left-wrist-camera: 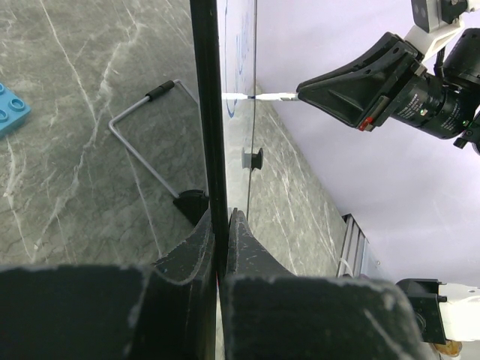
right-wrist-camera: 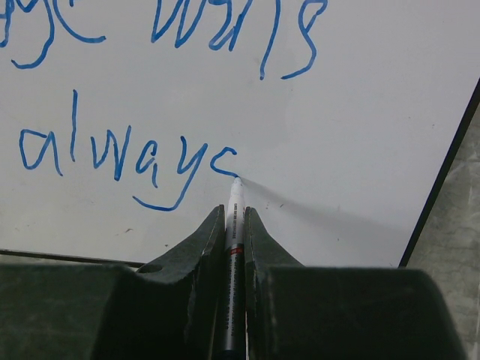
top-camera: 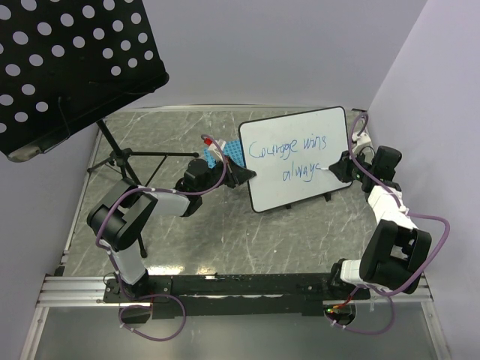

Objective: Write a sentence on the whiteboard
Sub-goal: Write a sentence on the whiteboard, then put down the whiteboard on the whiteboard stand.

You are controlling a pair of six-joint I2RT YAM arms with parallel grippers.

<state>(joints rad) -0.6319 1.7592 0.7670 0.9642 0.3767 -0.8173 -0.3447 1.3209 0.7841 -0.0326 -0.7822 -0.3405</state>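
Note:
The whiteboard [top-camera: 300, 176] stands tilted on the table at the back right. On it is the sentence [top-camera: 289, 150] in blue cursive, "Courage wins" above "always". My left gripper [top-camera: 244, 174] is shut on the board's left edge; in the left wrist view the fingertips of this gripper [left-wrist-camera: 222, 217] pinch the dark edge [left-wrist-camera: 206, 112]. My right gripper [right-wrist-camera: 234, 214] is shut on a white marker [right-wrist-camera: 234, 225]. The marker's tip touches the whiteboard [right-wrist-camera: 360, 150] at the end of the last blue stroke of "always" [right-wrist-camera: 112, 154]. Seen from above, the right gripper [top-camera: 337, 166] is at the board's right side.
A black perforated music stand [top-camera: 67, 60] overhangs the back left, its tripod [top-camera: 120, 157] on the table. A blue studded building-block plate lies behind the board's left edge. A wire foot [left-wrist-camera: 142, 142] props up the board. The wall [top-camera: 435, 112] is close on the right.

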